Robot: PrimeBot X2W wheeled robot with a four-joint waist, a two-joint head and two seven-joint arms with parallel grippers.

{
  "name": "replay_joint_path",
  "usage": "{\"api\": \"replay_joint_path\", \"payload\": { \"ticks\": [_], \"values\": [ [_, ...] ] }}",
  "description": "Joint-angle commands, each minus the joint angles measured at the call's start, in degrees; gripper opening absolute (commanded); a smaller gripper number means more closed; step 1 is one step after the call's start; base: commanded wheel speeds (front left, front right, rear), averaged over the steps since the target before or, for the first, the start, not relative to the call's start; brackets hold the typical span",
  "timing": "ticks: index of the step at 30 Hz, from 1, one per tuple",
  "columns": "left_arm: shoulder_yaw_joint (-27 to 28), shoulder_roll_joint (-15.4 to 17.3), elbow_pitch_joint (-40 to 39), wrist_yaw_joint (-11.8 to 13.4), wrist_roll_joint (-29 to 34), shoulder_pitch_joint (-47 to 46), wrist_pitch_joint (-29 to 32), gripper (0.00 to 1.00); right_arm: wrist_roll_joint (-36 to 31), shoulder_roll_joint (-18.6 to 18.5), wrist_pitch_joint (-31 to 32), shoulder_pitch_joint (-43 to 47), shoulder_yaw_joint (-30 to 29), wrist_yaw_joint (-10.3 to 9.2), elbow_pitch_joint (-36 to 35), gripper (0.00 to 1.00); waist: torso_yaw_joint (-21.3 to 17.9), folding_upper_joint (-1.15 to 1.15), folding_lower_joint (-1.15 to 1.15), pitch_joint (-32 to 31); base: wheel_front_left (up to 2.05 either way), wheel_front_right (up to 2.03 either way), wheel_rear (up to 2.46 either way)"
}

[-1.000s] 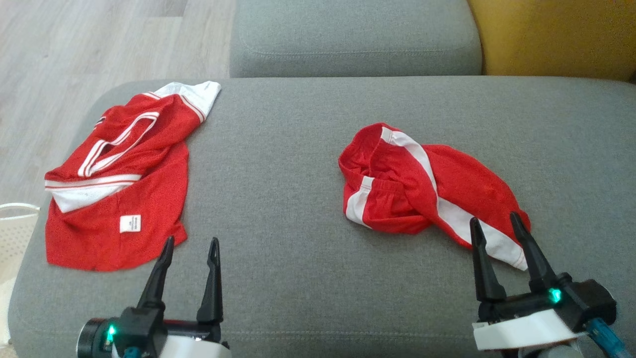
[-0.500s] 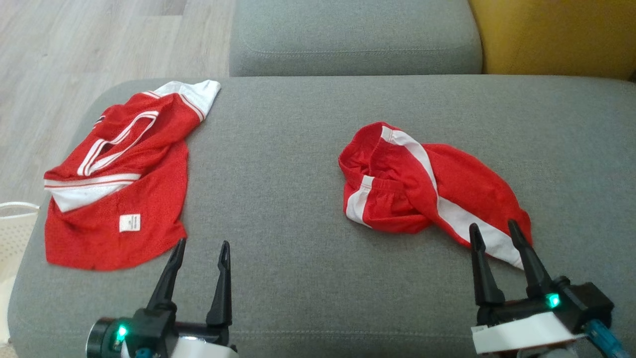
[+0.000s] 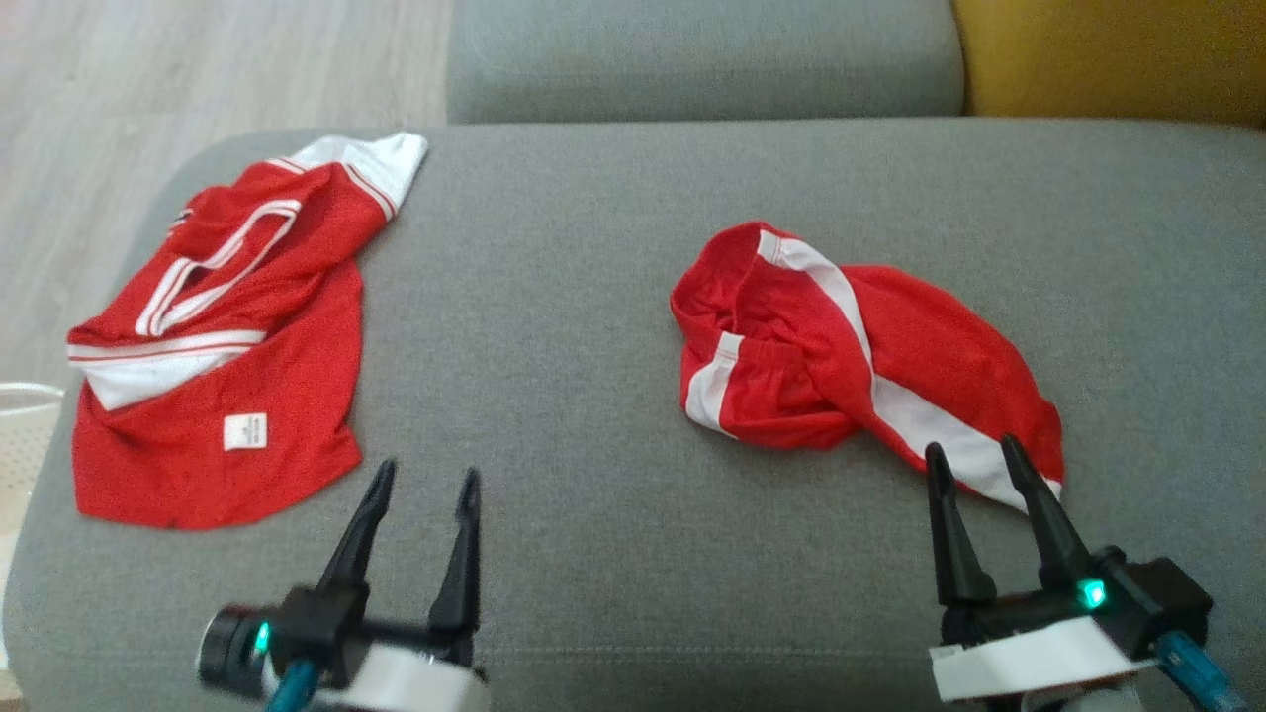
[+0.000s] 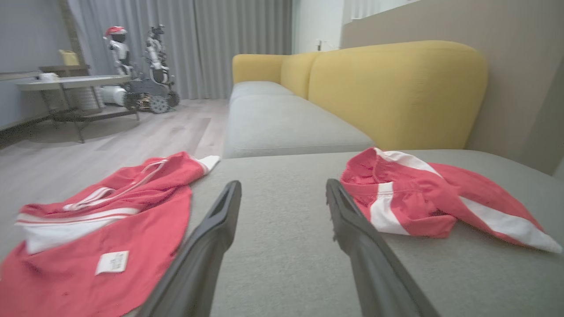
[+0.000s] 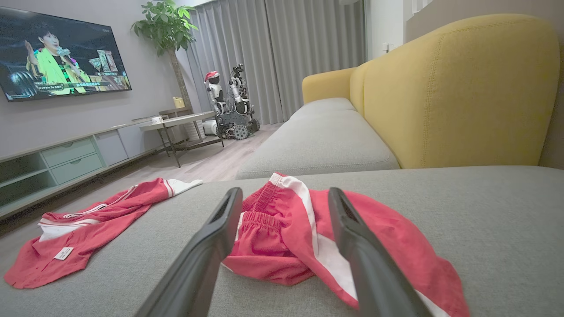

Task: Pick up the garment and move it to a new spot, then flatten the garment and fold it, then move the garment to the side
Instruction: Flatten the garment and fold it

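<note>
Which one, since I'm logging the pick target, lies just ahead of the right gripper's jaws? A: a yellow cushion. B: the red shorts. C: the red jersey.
B: the red shorts lie at the tips of the right gripper, jaws open; the red jersey lies far left.

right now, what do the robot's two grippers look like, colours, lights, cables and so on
Both match. The left gripper and right gripper each have two long black fingers tapering to points, set on a black block with a small green light. Behind that sits a white wrist housing, and a blue cable runs from it.
</note>
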Motion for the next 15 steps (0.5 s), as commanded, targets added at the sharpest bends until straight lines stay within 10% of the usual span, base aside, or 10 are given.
{"api": "replay_joint_path", "payload": {
  "ticks": [1, 15],
  "values": [
    [0.99, -0.36, -0.20, -1.80, -1.35, -6.44, -0.29, 1.00, -0.44, -0.05, -0.40, -3.59, 2.00, 0.41, -2.34, 1.00, -0.74, 0.00, 0.00, 1.92, 0.00, 0.00, 0.00],
    [-10.98, -0.36, 21.46, -9.78, -5.41, -37.24, 2.67, 1.00, -1.31, -0.05, -0.40, -10.98, 3.22, 0.41, -6.86, 1.00, -6.59, 0.00, 0.00, 14.60, 0.00, 0.00, 0.00]
  ]
}}
